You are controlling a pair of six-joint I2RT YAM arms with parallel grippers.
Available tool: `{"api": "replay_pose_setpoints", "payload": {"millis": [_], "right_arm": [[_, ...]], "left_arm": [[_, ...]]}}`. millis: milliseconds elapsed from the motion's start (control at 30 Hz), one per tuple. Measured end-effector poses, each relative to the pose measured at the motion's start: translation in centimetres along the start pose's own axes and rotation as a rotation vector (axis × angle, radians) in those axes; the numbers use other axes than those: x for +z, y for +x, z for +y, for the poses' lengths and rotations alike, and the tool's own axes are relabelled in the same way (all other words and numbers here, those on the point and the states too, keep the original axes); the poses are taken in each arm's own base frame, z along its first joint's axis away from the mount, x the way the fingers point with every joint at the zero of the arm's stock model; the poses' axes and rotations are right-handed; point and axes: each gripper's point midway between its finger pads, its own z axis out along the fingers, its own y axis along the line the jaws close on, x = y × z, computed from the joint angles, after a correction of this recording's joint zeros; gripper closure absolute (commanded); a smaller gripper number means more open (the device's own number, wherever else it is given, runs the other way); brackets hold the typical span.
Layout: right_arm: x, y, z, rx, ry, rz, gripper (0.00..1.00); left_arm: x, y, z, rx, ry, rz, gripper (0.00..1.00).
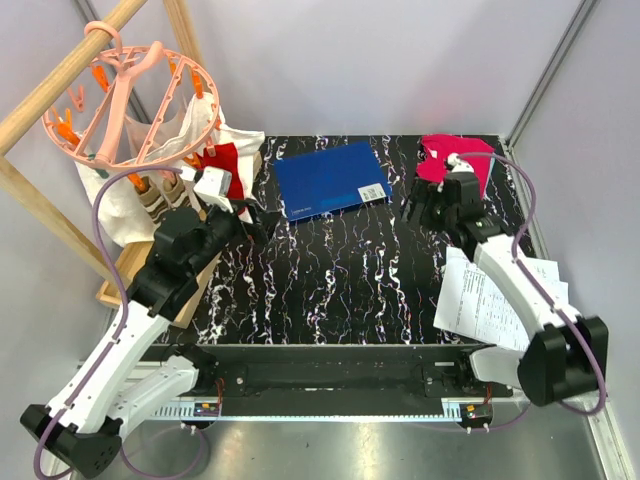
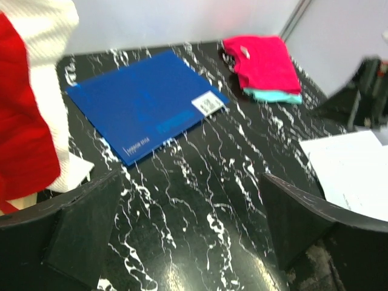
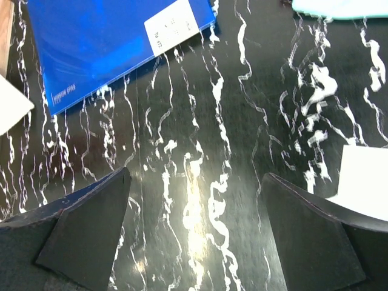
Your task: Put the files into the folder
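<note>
Fingers [image 2: 85, 233] on the left gripper [image 1: 250, 222] are spread wide with nothing held, over the left side of the marbled black table [image 1: 340, 280]. Blue folder [image 1: 331, 179] lies flat at the back, its barcode label [image 1: 372, 192] at the right near corner. Right gripper [image 1: 418, 206], just right of it, is wide apart too and empty. Files [image 1: 492, 302] sit at the near right edge, partly under the right arm [image 1: 505, 275], well apart from the folder.

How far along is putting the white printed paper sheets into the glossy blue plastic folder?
Nothing is done yet. The blue folder lies shut; the paper sheets lie outside it, on the near right side. In hand: nothing, the left gripper and right gripper are open. All steps remain.
</note>
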Motion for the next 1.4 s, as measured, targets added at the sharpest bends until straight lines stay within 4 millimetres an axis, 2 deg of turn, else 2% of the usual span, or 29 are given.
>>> {"api": "replay_pose_setpoints", "payload": {"millis": [200, 400, 533, 667, 700, 800, 900, 1100, 1200, 1233, 1333, 1400], "right_arm": [[4.9, -2.0, 1.0, -0.013, 0.025, 0.051, 0.00], [12.6, -4.7, 1.9, -0.006, 0.019, 0.096, 0.00], [16.7, -5.6, 1.8, 0.032, -0.018, 0.127, 0.00], [20.1, -6.5, 1.6, 0.071, -0.066, 0.149, 0.11], [20.8, -6.8, 1.6, 0.087, -0.081, 0.153, 0.19], [22.5, -7.1, 1.7, 0.134, -0.136, 0.174, 0.25], [24.4, -7.0, 1.8, 0.188, -0.197, 0.201, 0.24], [26.9, -4.4, 1.0, 0.246, -0.226, 0.277, 0.25], [27.8, -3.5, 1.0, 0.256, -0.247, 0.302, 0.32], [28.0, -3.3, 1.0, 0.257, -0.254, 0.308, 0.41], [28.5, -2.8, 1.2, 0.266, -0.276, 0.327, 0.50], [28.6, -2.6, 1.4, 0.271, -0.290, 0.334, 0.60]], "left_arm": [[0.5, 1.8, -0.5, -0.006, 0.033, 0.077, 0.01], [0.7, 2.9, -1.5, -0.040, 0.086, 0.137, 0.01], [0.3, 3.6, -2.3, -0.067, 0.126, 0.173, 0.01], [-0.1, 3.9, -2.9, -0.096, 0.155, 0.193, 0.01], [-0.2, 3.9, -3.1, -0.101, 0.161, 0.195, 0.01], [-0.4, 3.9, -3.3, -0.107, 0.173, 0.197, 0.01], [-0.5, 3.9, -3.4, -0.109, 0.179, 0.202, 0.01], [-0.6, 4.2, -3.7, -0.114, 0.192, 0.214, 0.01], [-0.5, 4.3, -3.7, -0.115, 0.193, 0.218, 0.01], [-0.5, 4.3, -3.7, -0.116, 0.193, 0.221, 0.01], [-0.3, 4.5, -3.7, -0.117, 0.193, 0.228, 0.01], [-0.2, 4.7, -3.6, -0.118, 0.191, 0.234, 0.01]]}}
